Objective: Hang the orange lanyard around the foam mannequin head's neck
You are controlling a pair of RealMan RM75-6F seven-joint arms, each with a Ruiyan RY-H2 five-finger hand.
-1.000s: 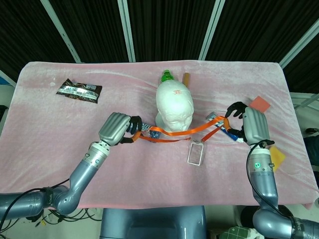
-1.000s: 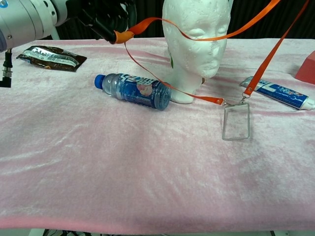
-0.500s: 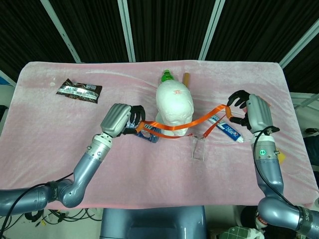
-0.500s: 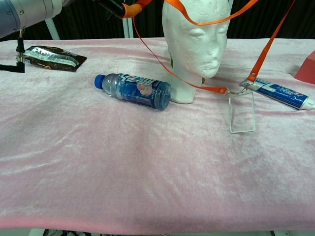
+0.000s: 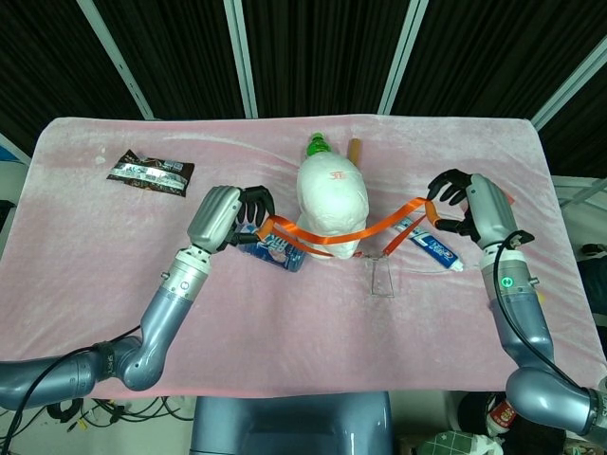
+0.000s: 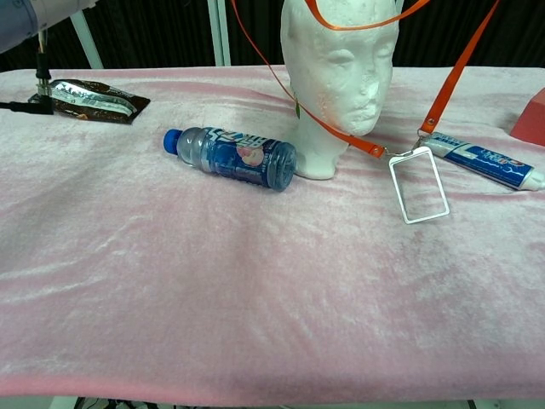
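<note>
The orange lanyard (image 5: 327, 237) is held stretched between the 2 hands: one end is gripped by the left hand (image 5: 232, 216), the other by the right hand (image 5: 465, 204). Since 1 second ago, both hands have been raised and moved toward the back of the table. The upper strap, which crossed the face of the foam mannequin head (image 5: 332, 199) at nose level, is now seen across the forehead in the chest view. The badge holder (image 6: 419, 185) has been shifted slightly and tilted, and hangs from the lanyard above the pink cloth (image 5: 285, 313) near the toothpaste tube (image 6: 481, 160). The loop is judged nearly high enough to clear the crown. Passing it over and lowering it to the neck is not yet done.
</note>
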